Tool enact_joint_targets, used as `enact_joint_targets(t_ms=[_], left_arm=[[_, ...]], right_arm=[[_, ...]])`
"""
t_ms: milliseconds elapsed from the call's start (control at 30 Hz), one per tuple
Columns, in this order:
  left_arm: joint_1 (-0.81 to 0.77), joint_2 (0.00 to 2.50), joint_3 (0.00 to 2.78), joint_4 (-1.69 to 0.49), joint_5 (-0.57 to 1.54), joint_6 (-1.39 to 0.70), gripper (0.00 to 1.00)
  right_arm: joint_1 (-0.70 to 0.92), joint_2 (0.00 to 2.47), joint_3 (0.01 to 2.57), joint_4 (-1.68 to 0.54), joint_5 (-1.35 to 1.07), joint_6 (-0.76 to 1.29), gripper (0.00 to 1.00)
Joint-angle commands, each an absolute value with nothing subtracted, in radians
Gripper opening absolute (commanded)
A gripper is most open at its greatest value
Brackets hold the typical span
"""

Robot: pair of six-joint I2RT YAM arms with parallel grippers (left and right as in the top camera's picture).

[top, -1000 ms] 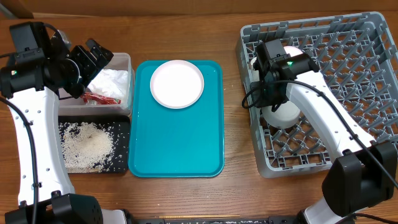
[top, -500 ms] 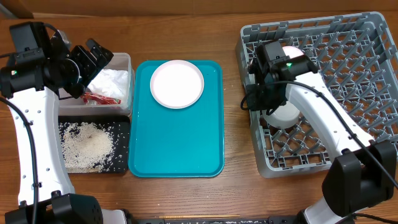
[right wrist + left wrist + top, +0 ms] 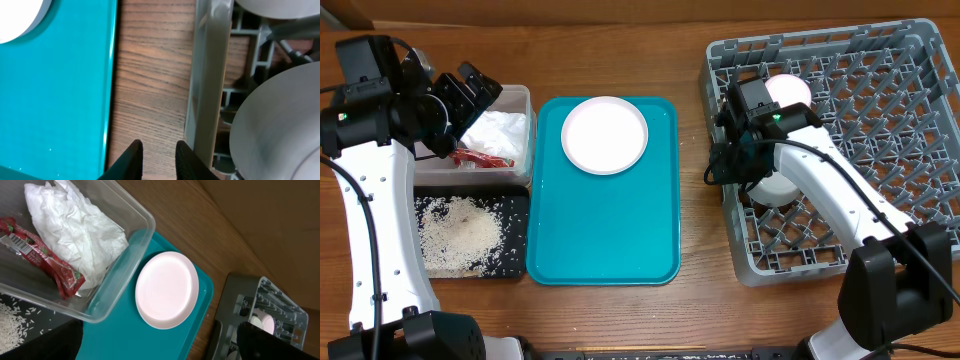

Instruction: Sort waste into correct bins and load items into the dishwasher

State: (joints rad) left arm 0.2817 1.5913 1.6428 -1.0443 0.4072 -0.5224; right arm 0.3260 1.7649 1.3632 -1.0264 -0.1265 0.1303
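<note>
Over bare wood table [image 3: 700,230] between teal tray [image 3: 610,240] and dish rack [image 3: 880,60], find right gripper [image 3: 159,150] narrowly parted and empty — reach left for pale pink plate [image 3: 605,135] lying flat on tray, seemingly no farther than from left gripper [image 3: 475,90], wide open, empty, above clear tub [image 3: 525,100].

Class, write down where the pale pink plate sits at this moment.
In the overhead view, the pale pink plate lies on the far half of the teal tray, between the clear tub to its left and the grey dish rack to its right.
</note>
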Motion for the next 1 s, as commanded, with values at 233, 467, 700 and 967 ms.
enact_joint_targets(t_ms=[233, 467, 700, 967], left_arm=[[0.282, 1.576, 1.66, -1.043, 0.403, -0.532, 1.0], [0.282, 1.576, 1.66, -1.043, 0.403, -0.532, 1.0], [0.282, 1.576, 1.66, -1.043, 0.403, -0.532, 1.0], [0.282, 1.576, 1.66, -1.043, 0.403, -0.532, 1.0]], right_arm=[[0.307, 1.774, 1.413, -1.023, -0.02, 0.126, 0.29], [0.307, 1.768, 1.468, -1.041, -0.019, 0.126, 0.33], [0.307, 1.769, 1.46, -1.077, -0.001, 0.131, 0.34], [0.326, 1.773, 1.402, -1.072, -0.064, 0.131, 0.25]])
